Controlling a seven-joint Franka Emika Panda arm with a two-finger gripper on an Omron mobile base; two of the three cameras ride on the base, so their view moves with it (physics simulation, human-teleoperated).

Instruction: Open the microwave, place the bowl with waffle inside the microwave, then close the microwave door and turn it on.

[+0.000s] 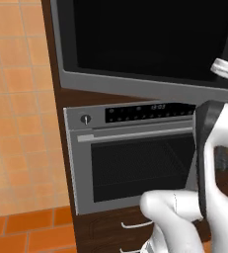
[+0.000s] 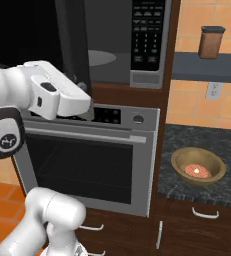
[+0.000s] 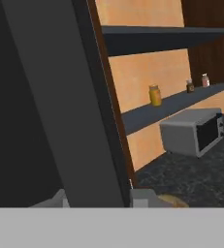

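Note:
The microwave (image 2: 147,37) is built in above the oven, and its cavity with the glass turntable (image 2: 101,57) is exposed. The microwave door (image 2: 73,45) stands swung out to the left; in the left base view the microwave door (image 1: 145,34) spreads as a broad black panel in a grey frame. My gripper (image 2: 85,105) sits at the door's lower free edge. In the hand view the gripper (image 3: 100,201) is open, with the door's edge (image 3: 96,121) standing between the two fingertips. The bowl with waffle (image 2: 198,166) rests on the dark counter to the right, apart from the gripper.
Below the microwave is an oven (image 2: 87,160) with a horizontal bar handle, and drawers under it. The speckled counter (image 2: 227,145) runs right of the oven. A brown jar (image 2: 210,42) stands on a shelf above. The hand view shows a small grey appliance (image 3: 191,131) on the far counter.

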